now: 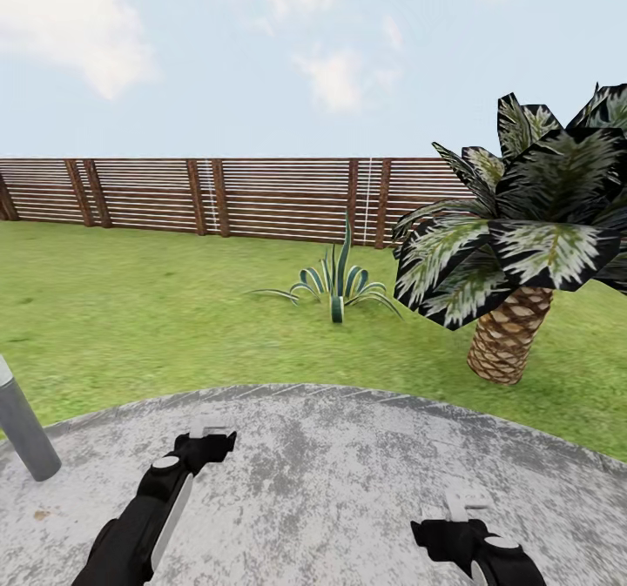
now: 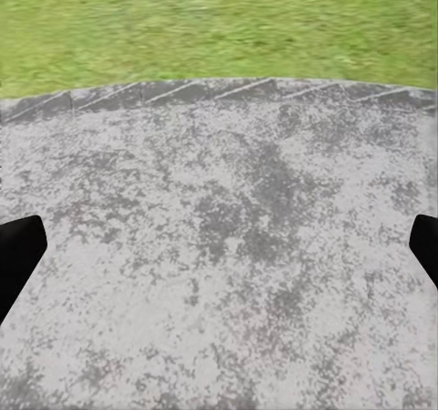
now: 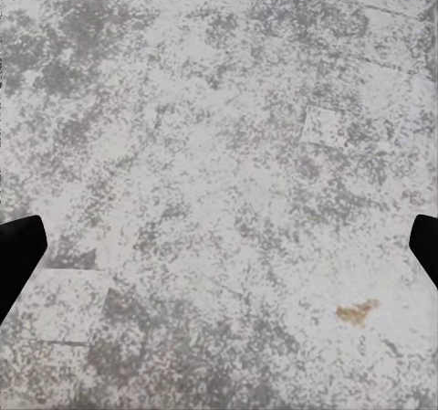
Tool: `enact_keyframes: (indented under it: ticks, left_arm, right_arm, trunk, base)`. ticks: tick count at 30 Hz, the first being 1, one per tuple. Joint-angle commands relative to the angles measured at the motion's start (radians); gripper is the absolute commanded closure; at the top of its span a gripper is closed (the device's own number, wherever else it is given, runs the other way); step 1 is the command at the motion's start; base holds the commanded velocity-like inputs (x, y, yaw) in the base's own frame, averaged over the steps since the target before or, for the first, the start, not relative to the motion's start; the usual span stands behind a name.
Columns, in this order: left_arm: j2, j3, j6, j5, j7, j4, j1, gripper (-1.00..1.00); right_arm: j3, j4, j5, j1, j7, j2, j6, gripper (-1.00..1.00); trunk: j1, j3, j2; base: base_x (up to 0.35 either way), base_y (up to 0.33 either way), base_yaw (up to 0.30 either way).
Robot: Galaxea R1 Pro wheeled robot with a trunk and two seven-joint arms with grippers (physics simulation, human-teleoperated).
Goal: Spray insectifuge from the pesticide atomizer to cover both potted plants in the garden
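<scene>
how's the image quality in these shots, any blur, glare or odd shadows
Head view: even daylight, no glare; the palm casts no clear shadow on the lawn, its fronds blocky. Left wrist view: the grass looks smeared, the paving sharper. Right wrist view: flat light, mottled paving with one small brown stain.

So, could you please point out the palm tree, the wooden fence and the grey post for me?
palm tree (image 1: 509, 333): head view, on its scaly trunk.
wooden fence (image 1: 218, 196): head view, on a brown upright.
grey post (image 1: 24, 429): head view, mid-shaft, at the paving's left edge.

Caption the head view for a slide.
Both open pincers, left and right, over grey paving facing lawn, fence.
</scene>
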State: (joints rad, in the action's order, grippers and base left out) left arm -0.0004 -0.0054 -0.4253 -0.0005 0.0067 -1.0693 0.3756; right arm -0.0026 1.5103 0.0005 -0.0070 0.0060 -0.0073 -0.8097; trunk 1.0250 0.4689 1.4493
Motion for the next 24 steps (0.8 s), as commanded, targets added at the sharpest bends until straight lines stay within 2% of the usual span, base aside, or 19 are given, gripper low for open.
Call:
enact_keyframes:
  ticks: [1,24]
  left_arm:
    - [0.0,0.001,-0.006,0.001,0.0,-0.002,0.0,-1.0]
    - [0.0,-0.005,-0.006,-0.001,0.001,-0.004,0.0,-1.0]
  right_arm:
    - [0.001,0.001,0.001,-0.001,0.0,0.001,-0.005,-1.0]
    - [-0.002,0.002,0.001,-0.001,-0.001,-0.003,-0.006,-1.0]
  trunk:
    - [0.0,0.001,0.001]
    - [0.0,0.002,0.001]
  base:
    - [0.0,0.0,0.0]
    - [0.0,0.0,0.011]
